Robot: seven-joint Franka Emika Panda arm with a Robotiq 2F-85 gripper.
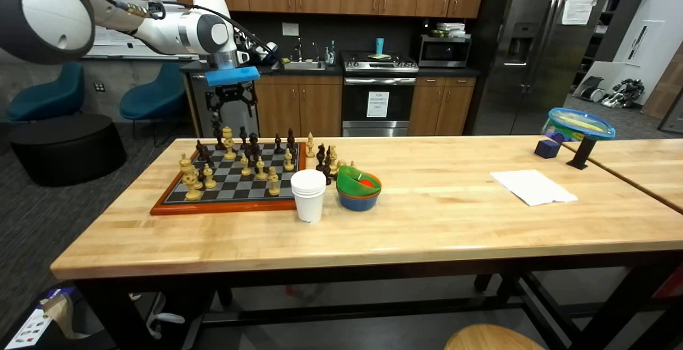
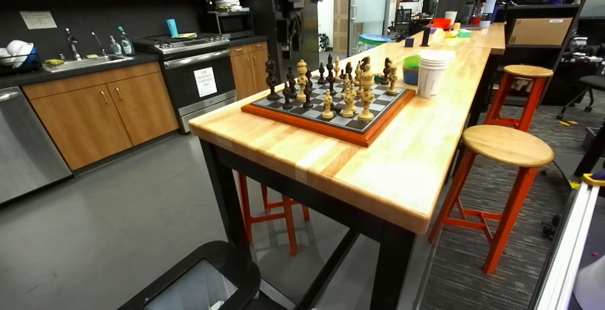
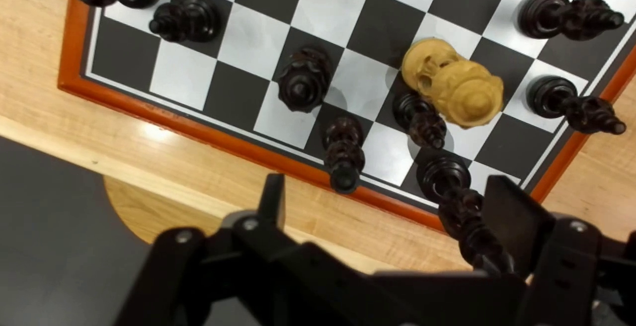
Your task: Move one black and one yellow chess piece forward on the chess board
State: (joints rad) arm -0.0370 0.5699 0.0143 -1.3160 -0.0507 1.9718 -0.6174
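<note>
My own gripper (image 3: 386, 189) looms closest, poised above an edge of the chess board (image 3: 73, 47), its fingers spread wide with nothing held. The coming move, as I judge it, turns on the tall black piece (image 3: 462, 211): it stands upright below me, its long axis matching my downward reach, but off-centre, close by the finger at right in the wrist view. I cannot tell whether the two touch. I should centre over it before lowering. Farther in from me on the board stands the nearest yellow piece (image 3: 459, 87), with a small black piece (image 3: 422, 122) crowded just beside it; a careless grab could topple that one. Diagonally across the board from me, well apart, are white cups (image 1: 308, 200), stacked, and nested bowls (image 1: 358, 203): the green bowl (image 1: 347, 182) sits tilted, and something red (image 1: 366, 183) shows within. What the cups hold, I cannot see.
</note>
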